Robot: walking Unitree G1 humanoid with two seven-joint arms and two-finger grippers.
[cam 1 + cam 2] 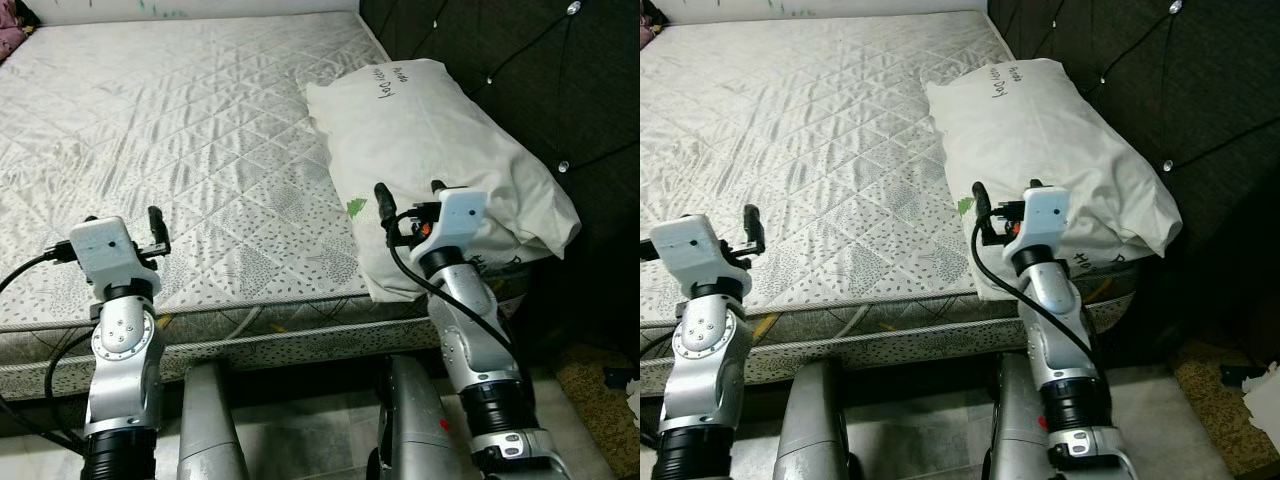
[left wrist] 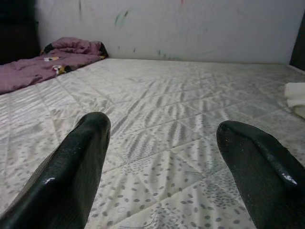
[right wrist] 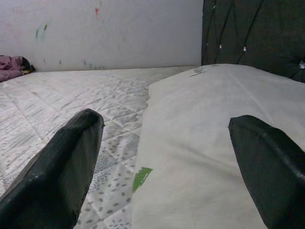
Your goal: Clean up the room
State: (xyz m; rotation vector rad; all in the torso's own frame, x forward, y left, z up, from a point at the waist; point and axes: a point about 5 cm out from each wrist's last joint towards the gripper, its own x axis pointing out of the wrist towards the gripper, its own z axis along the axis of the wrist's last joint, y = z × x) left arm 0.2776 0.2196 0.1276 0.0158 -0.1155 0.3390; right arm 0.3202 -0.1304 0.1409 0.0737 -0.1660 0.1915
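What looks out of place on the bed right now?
The white pillow lies skewed by the dark headboard, its near end hanging over the mattress edge. A purple cloth sits bunched at the far corner. The right gripper hovers open at the pillow's near end; the left gripper is open over the mattress.

Soft, even indoor light falls on the pale quilted mattress (image 1: pixel 180 130) and the white rumpled pillow (image 1: pixel 440 150), sharp and free of glare. The dark tufted headboard (image 1: pixel 540 70) swallows detail. In wrist views, the near black fingers (image 2: pixel 71 176) are slightly soft.
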